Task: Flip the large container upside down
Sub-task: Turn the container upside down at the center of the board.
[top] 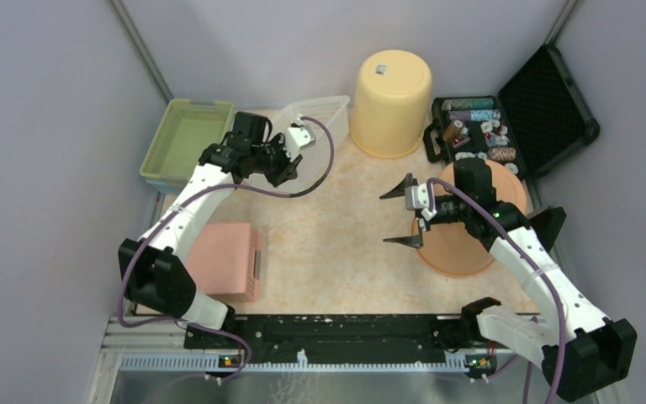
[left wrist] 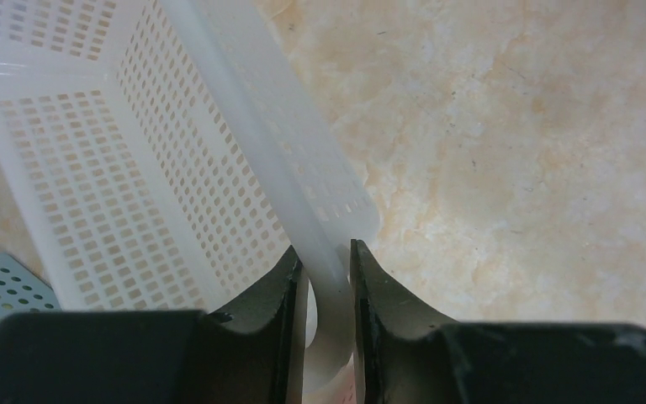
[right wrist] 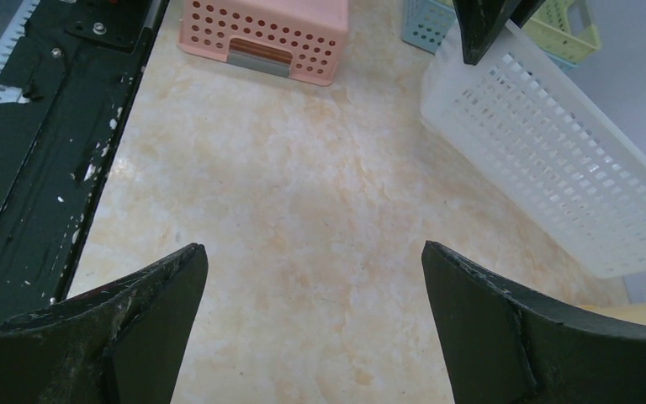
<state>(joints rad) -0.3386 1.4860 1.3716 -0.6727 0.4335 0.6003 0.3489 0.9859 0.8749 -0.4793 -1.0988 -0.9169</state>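
The large container is a white perforated plastic basket (top: 324,114) at the back of the table, tilted up on its side. It fills the left half of the left wrist view (left wrist: 135,168) and shows in the right wrist view (right wrist: 555,168). My left gripper (top: 288,160) is shut on the basket's rim (left wrist: 326,251), with the rim strip pinched between both fingers. My right gripper (top: 387,219) is wide open and empty over bare table in the middle (right wrist: 313,252), well apart from the basket.
An upturned yellow bucket (top: 391,93) stands at the back. An orange tub (top: 454,248) lies under my right arm. A pink basket (top: 231,261) sits upside down front left. A green basket (top: 183,139) is at the far left. An open black chip case (top: 505,126) is at the back right.
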